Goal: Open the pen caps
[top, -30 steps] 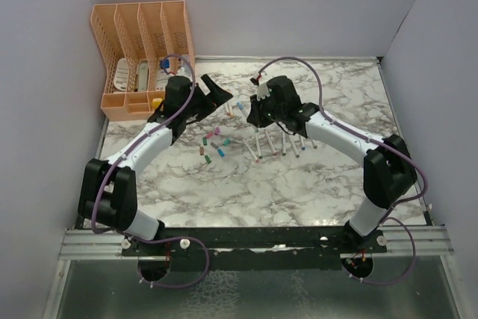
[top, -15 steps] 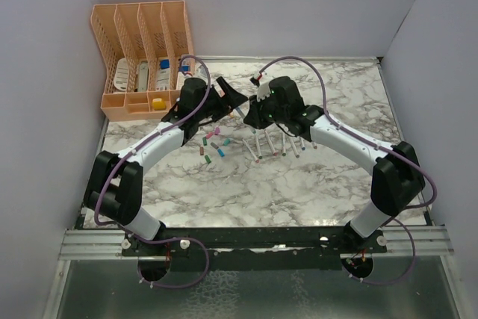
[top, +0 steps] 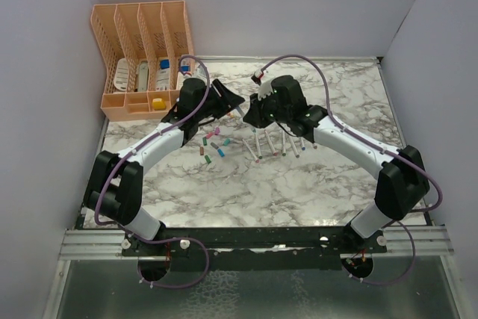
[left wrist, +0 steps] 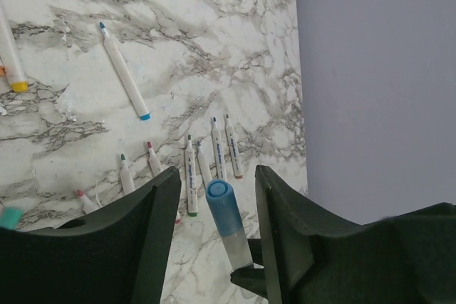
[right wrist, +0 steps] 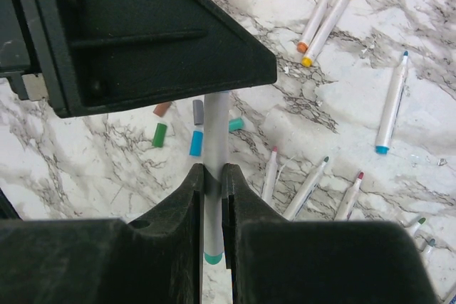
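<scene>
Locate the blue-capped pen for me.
In the left wrist view, its blue cap stands between the left gripper's open fingers; the right gripper clamps its barrel.

Smooth marble-look tabletop [top: 246, 184], matt black plastic jaws, smooth plastic pen cap [left wrist: 219, 211]

The top external camera looks steeply down from above and behind the arm bases, far enough to take in the whole marble table [top: 299, 184], with the peach file organiser [top: 142, 42] at the far left corner. The left wrist camera faces away from the organiser, low and slanted, toward the side wall. The right wrist camera looks almost straight down from close range, catching the organiser's corner. All three views share the blue-capped pen [left wrist: 219, 211] and the row of uncapped pens [top: 276, 143] in front and to the right of the organiser.
</scene>
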